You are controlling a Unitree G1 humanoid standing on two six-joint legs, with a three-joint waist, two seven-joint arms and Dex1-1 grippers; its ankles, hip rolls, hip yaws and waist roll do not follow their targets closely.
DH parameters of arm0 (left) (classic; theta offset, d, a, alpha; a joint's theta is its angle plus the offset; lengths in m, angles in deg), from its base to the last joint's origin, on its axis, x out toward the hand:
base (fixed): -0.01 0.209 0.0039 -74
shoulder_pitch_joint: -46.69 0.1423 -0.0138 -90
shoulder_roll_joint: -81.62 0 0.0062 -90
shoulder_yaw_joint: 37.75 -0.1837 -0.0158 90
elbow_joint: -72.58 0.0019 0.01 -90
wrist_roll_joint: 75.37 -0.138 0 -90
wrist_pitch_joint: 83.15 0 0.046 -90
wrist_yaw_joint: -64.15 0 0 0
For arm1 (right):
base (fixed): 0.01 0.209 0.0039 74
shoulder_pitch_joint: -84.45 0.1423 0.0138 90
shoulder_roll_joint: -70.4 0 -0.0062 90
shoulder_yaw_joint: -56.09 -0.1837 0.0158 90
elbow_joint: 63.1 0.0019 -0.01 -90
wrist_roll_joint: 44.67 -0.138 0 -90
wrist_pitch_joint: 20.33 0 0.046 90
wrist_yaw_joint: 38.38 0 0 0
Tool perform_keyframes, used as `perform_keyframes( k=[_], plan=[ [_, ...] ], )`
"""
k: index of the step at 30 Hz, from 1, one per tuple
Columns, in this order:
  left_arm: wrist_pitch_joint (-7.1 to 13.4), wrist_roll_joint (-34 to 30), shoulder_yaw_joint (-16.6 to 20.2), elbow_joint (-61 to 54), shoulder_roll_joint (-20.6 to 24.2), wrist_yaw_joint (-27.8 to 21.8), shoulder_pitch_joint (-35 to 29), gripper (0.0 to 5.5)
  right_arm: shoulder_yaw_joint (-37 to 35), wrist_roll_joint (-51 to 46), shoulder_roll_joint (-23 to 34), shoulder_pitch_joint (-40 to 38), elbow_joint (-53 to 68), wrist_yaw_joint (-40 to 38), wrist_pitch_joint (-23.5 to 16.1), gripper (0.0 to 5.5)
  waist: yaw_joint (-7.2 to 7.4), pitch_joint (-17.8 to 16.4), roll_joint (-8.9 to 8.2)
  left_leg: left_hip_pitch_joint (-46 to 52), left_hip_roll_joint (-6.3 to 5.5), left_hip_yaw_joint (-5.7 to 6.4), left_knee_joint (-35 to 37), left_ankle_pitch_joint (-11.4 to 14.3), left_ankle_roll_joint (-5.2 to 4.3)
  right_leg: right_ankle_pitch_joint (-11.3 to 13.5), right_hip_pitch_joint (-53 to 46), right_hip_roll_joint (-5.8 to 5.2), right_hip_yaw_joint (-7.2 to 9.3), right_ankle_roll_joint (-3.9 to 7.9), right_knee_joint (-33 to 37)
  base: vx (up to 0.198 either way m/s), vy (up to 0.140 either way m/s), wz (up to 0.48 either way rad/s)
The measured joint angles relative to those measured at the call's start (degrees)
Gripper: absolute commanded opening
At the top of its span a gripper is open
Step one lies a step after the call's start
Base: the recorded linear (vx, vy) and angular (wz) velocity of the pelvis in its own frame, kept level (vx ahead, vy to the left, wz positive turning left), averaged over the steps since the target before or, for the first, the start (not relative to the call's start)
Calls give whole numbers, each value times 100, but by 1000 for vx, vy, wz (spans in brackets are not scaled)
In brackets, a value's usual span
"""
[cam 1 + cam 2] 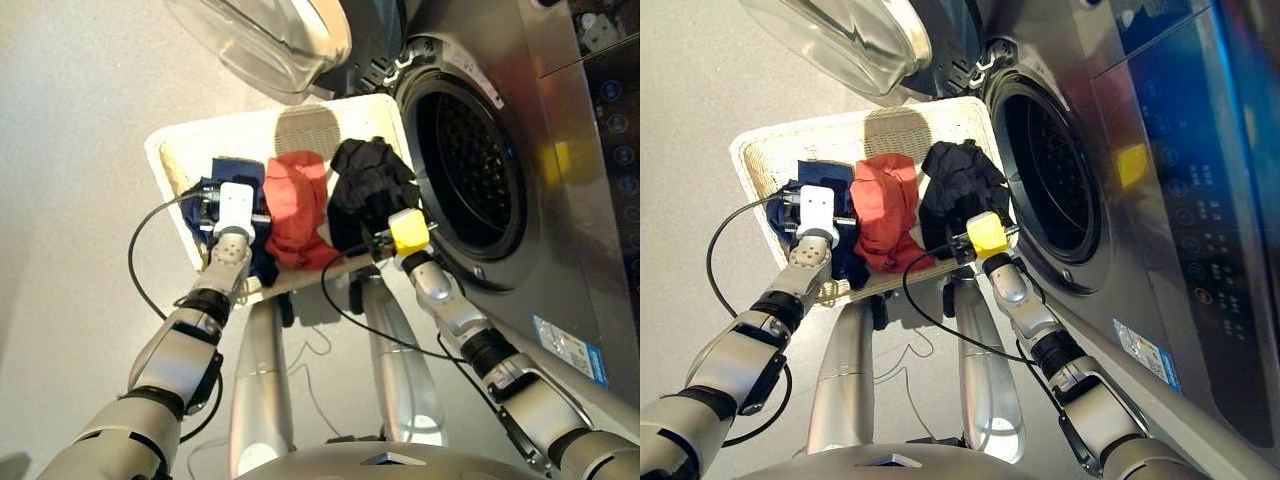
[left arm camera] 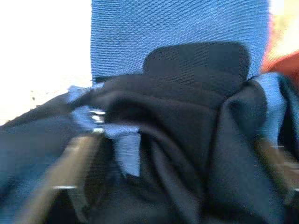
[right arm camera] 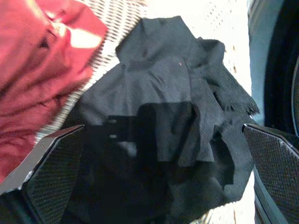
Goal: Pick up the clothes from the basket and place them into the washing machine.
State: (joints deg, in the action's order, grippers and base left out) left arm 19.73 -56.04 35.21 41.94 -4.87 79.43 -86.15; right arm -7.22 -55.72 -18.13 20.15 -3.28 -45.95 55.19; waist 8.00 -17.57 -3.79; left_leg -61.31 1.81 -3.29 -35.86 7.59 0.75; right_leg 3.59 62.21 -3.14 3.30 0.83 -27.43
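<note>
Down at the right gripper, both fingers stand spread either side of the black garment, probably lined up to pinch it. Whether the left gripper is pinching the navy garment I cannot tell. All three, coral garment between, lie in the basket, left of the washing machine, its door swung open.

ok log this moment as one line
stage: reaching | left gripper: in navy garment | right gripper: open over black garment | red garment: in basket | washing machine: door open, drum empty
</note>
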Motion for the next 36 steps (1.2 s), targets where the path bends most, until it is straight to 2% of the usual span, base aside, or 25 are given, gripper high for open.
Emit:
perform_keyframes(
  k=[7,9,14,15,16,18,22,24,27,29,32,34,35,36],
  plan=[
    [45,171,43,31,-131,-139,300,0,-65,-53,-65,-318,-67,44,-78,550,3,314,-42,59,-4,-12,57,3,8,-3,-50,-4,-7,5,38,0,0,0],
    [45,227,54,34,-194,-196,442,0,-75,-56,-86,-384,-139,74,-78,550,-2,322,-47,280,-18,-39,175,-11,24,-8,-234,-16,-28,13,111,0,0,0],
    [48,564,65,-268,-421,-392,1163,0,-72,-114,-175,-560,-469,83,-79,550,-48,425,-43,1135,-72,-103,813,-108,-15,-10,-963,-45,-64,17,516,-12,-5,-1],
    [59,683,59,-411,-500,-446,1336,0,-72,-111,-173,-596,-567,80,-76,550,-85,441,-28,1358,-80,-113,952,-148,17,-18,-1146,-48,-69,23,590,-55,-32,-6],
    [72,823,47,-507,-589,-513,1452,0,-68,-86,-152,-644,-570,73,-76,550,-142,501,0,1508,-89,-119,1034,-185,11,3,-1255,-55,-70,-17,619,-54,-49,-21],
    [178,1117,42,-998,-695,-629,1736,0,-5,41,-85,-641,-576,70,-67,550,-213,533,50,1813,-104,-126,1258,-227,2,-20,-1505,-62,-68,-16,725,27,-60,-3],
    [210,1648,33,-1972,-774,-920,2119,0,137,822,6,-466,-595,56,42,550,-358,497,111,2380,-138,-106,1539,-277,-25,-123,-1965,-92,-28,-46,747,8,-14,6],
    [231,1957,-62,-2715,-784,-1075,2406,0,351,1196,123,-385,-608,66,93,550,-391,423,204,2817,-190,-17,1766,-345,-37,-215,-2331,-141,23,-32,758,-5,-21,101],
    [295,2353,-199,-3504,-759,-1298,2552,0,639,1584,191,-191,-573,90,178,550,-527,380,310,3187,-210,16,1989,-407,-48,-313,-2622,-163,61,-19,744,0,0,0],
    [297,2568,-245,-3947,-753,-1387,2561,0,929,1918,343,-7,-193,202,179,550,-532,338,382,3240,-206,32,2006,-408,-48,-329,-2670,-161,78,-21,730,0,0,0],
    [285,2792,-362,-4021,-796,-1467,2449,0,1070,2200,354,230,49,259,158,550,-512,321,410,3295,-207,30,2071,-441,-62,-328,-2690,-161,76,-23,720,0,0,0],
    [278,2925,-529,-4039,-873,-1489,2397,0,1114,2310,369,297,99,284,162,550,-512,313,422,3329,-208,27,2073,-470,-80,-322,-2696,-159,76,-32,721,0,0,0],
    [261,3024,-643,-4120,-868,-1491,2386,0,1219,2416,432,348,145,284,164,550,-511,291,444,3336,-208,29,2075,-472,-81,-284,-2705,-158,76,-88,721,0,0,0],
    [249,3063,-760,-4189,-891,-1497,2358,0,1338,2522,465,419,192,290,164,550,-514,263,481,3357,-208,29,2076,-472,-81,-281,-2730,-158,78,-91,724,0,0,0]
  ],
)
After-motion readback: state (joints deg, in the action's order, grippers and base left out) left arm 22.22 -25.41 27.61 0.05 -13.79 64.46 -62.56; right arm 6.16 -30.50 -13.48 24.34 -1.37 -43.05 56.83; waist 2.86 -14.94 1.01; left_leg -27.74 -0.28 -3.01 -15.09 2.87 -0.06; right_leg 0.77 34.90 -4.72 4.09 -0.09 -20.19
